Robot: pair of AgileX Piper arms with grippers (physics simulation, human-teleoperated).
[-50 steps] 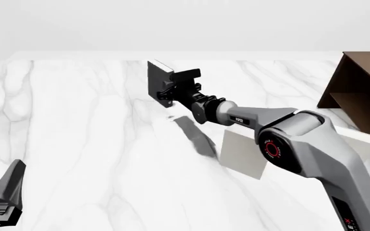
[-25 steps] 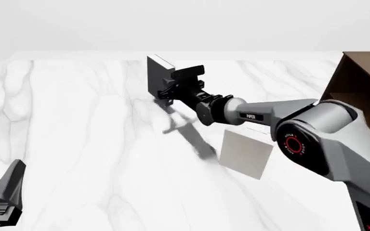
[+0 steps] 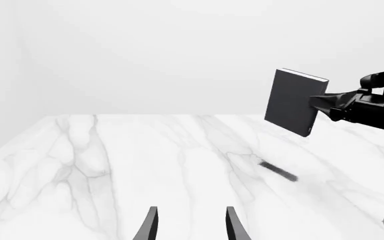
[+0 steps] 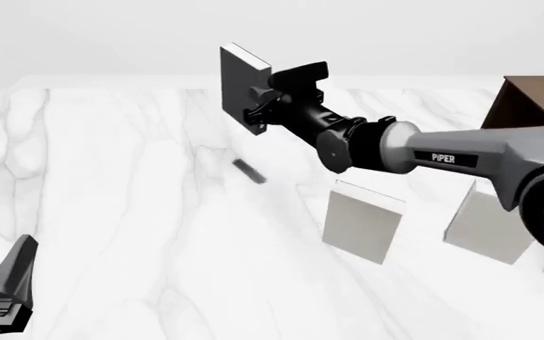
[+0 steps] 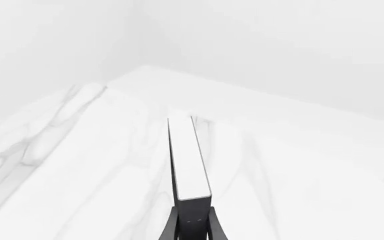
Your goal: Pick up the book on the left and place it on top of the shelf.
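While the left gripper (image 4: pixel 3 294) sat idle with fingers spread at 8 o'clock, the right gripper (image 4: pixel 258 105) had the book (image 4: pixel 244 81) clamped upright by its edge, well off the table (image 4: pixel 111 198), presumably to clear the two pale books (image 4: pixel 362 221). Compared to a second earlier it'd climbed noticeably. The shelf (image 4: pixel 527 106) waited at 3 o'clock.

book (image 4: pixel 243 86) above table (image 4: pixel 111 212), left of shelf (image 4: pixel 527 103)

Reads "PIPER" in white capitals on the right arm (image 4: pixel 461 157) forearm, front view. Partial white letters beside a red ring at the frame's right edge, cut off, unreadable.
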